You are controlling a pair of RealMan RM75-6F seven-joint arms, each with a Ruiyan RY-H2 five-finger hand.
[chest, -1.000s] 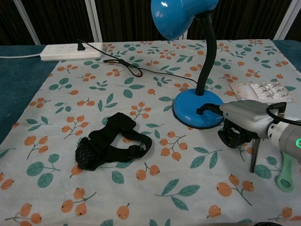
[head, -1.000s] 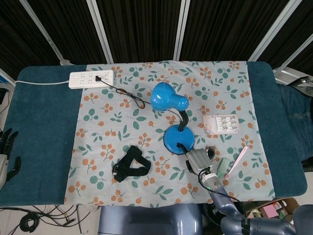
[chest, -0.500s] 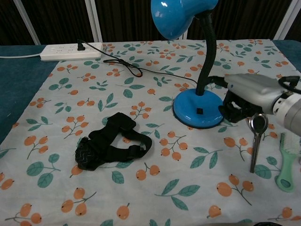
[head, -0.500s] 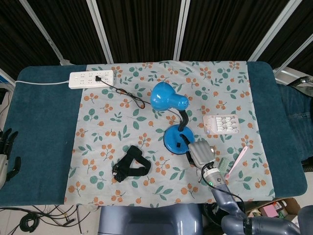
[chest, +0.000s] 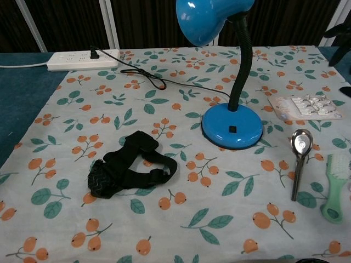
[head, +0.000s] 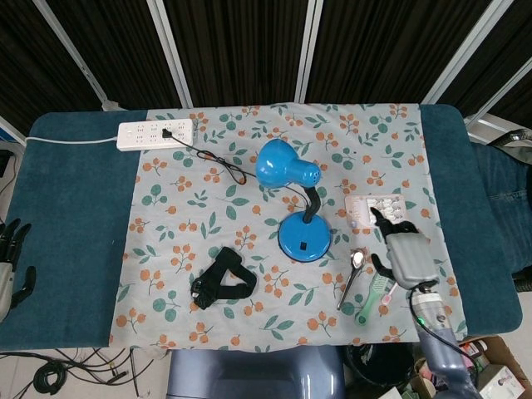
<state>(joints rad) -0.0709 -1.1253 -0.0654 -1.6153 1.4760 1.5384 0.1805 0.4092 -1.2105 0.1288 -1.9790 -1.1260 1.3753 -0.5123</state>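
My right hand (head: 405, 252) hovers above the cloth's right side, beyond and right of the green brush (head: 374, 297), fingers apart and holding nothing. In the chest view only its dark fingertips (chest: 341, 34) show at the top right edge. A metal spoon (head: 352, 274) lies just left of it, and a blister pack (head: 373, 206) just beyond its fingertips. The blue desk lamp (head: 303, 237) stands left of the hand on its round base (chest: 232, 130). My left hand (head: 10, 253) rests at the table's far left edge, fingers spread, holding nothing.
A black strap (chest: 129, 170) lies on the floral cloth (head: 191, 208) in front of the lamp. The white power strip (head: 155, 133) sits at the back left, with the lamp's black cord (chest: 153, 79) plugged in. Spoon (chest: 299, 159) and brush (chest: 334, 186) lie front right.
My right hand left the lamp base, moving right and upward, and its fingers spread. The spoon and brush now show fully. The left hand has not moved.
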